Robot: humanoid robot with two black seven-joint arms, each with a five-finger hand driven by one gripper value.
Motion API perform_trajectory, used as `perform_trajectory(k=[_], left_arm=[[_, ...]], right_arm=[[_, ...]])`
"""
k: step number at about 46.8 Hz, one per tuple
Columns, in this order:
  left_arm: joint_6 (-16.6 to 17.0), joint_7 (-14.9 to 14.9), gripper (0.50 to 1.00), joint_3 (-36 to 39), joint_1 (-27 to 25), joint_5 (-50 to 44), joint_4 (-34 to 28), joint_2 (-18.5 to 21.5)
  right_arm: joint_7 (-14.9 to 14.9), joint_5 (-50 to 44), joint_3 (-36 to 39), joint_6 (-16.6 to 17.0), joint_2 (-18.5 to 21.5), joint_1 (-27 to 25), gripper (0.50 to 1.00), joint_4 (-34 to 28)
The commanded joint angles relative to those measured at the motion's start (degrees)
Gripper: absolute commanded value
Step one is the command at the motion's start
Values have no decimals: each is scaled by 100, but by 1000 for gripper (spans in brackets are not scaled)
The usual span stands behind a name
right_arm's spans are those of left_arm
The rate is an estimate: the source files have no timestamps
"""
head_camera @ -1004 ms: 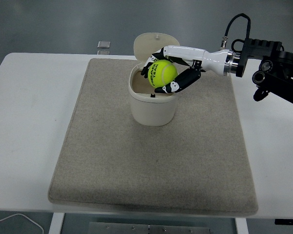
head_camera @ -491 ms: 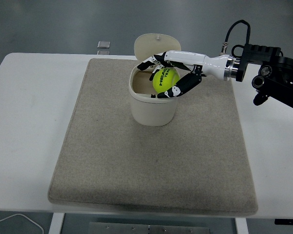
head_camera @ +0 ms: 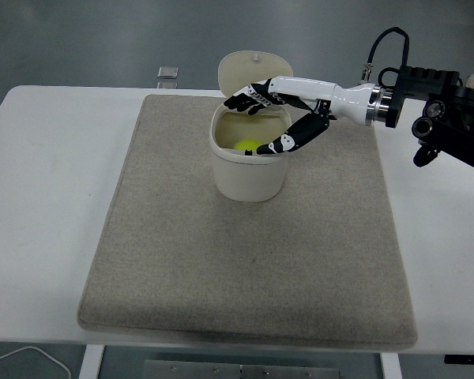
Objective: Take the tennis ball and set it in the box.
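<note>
The yellow-green tennis ball lies inside the cream round box, low down, only its top showing past the rim. The box stands on the grey mat, its hinged lid tilted open behind it. My right hand hovers over the box's mouth with fingers spread and nothing in them; the thumb reaches across the right rim. The left arm is out of view.
A beige-grey mat covers most of the white table. A small grey block sits at the table's far edge, left of the lid. The right forearm and its black cable come in from the upper right.
The right hand lowered the ball into the box and let go of it. The fingers spread, and the ball now rests at the bottom, free of the hand.
</note>
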Motion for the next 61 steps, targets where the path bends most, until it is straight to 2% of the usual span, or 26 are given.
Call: perform_trajectory(k=[1,6,16,21,24,30,36,40,43,53,61], left_arm=[[0,0,996,-1,0,0,5,0],[0,0,996,-1,0,0,5,0],[0,0,996,-1,0,0,-3,0],[0,0,996,-1,0,0,5,0],[0,0,996,-1,0,0,5,0],[0,0,996,-1,0,0,5,0],[0,0,996,-1,0,0,5,0],[0,0,996,-1,0,0,5,0],[0,0,996,-1,0,0,-3,0],[0,0,996,-1,0,0,-3,0],[0,0,996,-1,0,0,5,0]], right_arm=[[1,22,73,548,-156,58,856,23],[-8,399,74,997,-411,190,856,58],[-17,769,65,1446,-903,261,860,58],[-166,901,65,1448,-1044,217,862,58],[-271,1041,65,1448,-1106,164,889,-3],[-693,1577,74,1384,-1159,-20,901,-188],[-1036,2359,65,1121,-1141,-99,901,-495],[-1317,2930,73,779,-1097,-222,903,-627],[-1423,3326,65,480,-1027,-328,903,-663],[-1458,4179,74,-390,-667,-583,905,-698],[-1467,5180,82,-532,-517,-723,905,-979]])
